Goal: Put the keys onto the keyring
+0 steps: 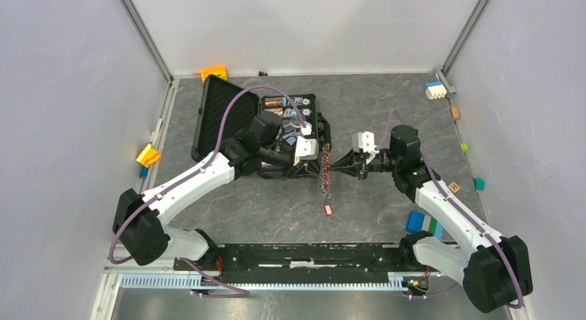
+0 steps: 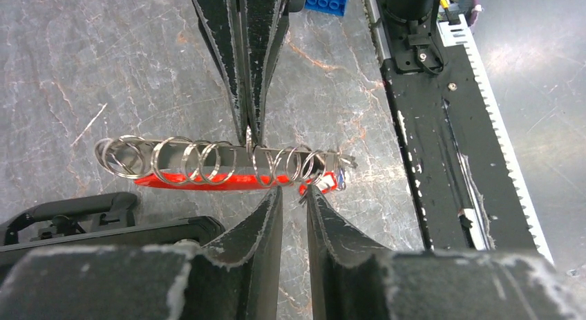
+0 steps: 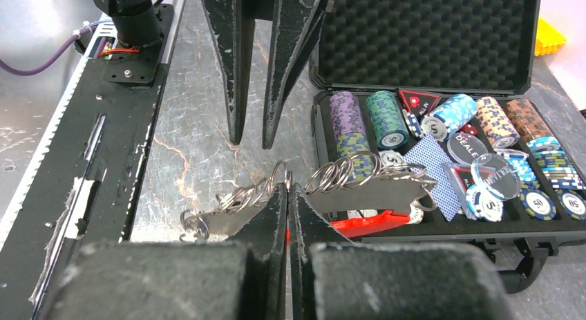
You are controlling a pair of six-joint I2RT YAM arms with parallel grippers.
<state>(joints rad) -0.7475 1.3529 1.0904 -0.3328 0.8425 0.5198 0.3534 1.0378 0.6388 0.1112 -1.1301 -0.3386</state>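
The keyring (image 2: 207, 162), a run of linked silvery rings along a long red tag (image 2: 193, 180), hangs above the table between my two grippers. My right gripper (image 3: 288, 189) is shut on one ring near the middle; in the left wrist view its fingers (image 2: 238, 71) come down from the top. My left gripper (image 2: 294, 193) faces it, jaws a narrow gap apart, tips at the chain's edge with nothing clearly between them. A small blue key head (image 2: 339, 180) shows at the chain's end. A red piece (image 1: 329, 210) hangs at the low end; whether it is a key I cannot tell.
An open black case (image 1: 214, 116) of poker chips (image 3: 387, 116) stands just behind the grippers. Loose blocks lie around: orange (image 1: 214, 72), yellow (image 1: 148, 155), white and blue (image 1: 435, 90), blue and green (image 1: 423, 223). The black base rail (image 1: 311, 254) runs along the near edge.
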